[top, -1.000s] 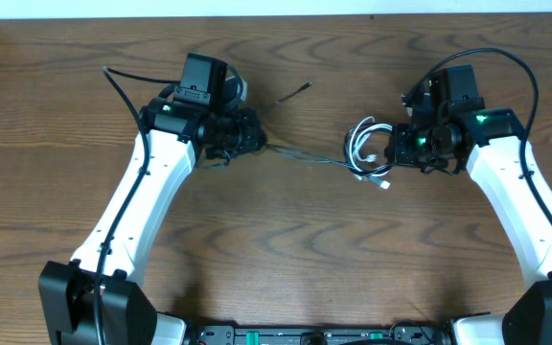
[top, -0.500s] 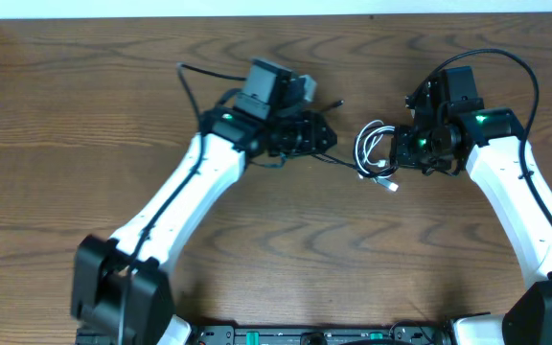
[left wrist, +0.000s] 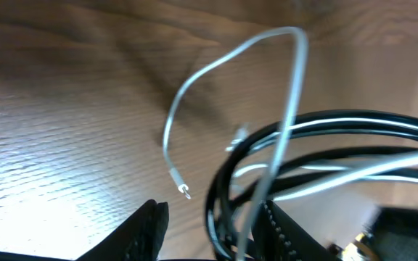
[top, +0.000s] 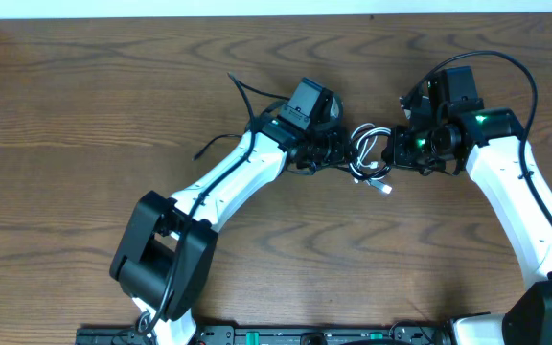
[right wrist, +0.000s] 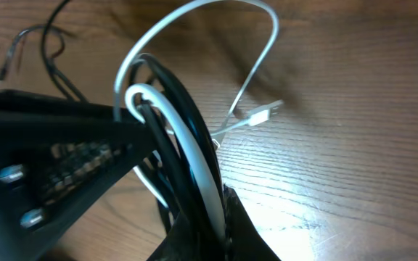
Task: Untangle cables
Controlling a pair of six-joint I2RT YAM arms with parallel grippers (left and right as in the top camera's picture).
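Overhead puts the cables (top: 370, 153) bunched at three o'clock from the centre of the table (top: 276, 259). My right gripper (top: 397, 151) pinches them; my left gripper (top: 343, 151) gapes partway around the black cable (left wrist: 213, 196). I should close on black only, then draw gently toward nine o'clock.

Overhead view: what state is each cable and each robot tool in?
white cable: looped, tangled with the black one.
black cable: coiled through the white loops.
left tool: part open, coil between its jaws.
right tool: shut on both cables.
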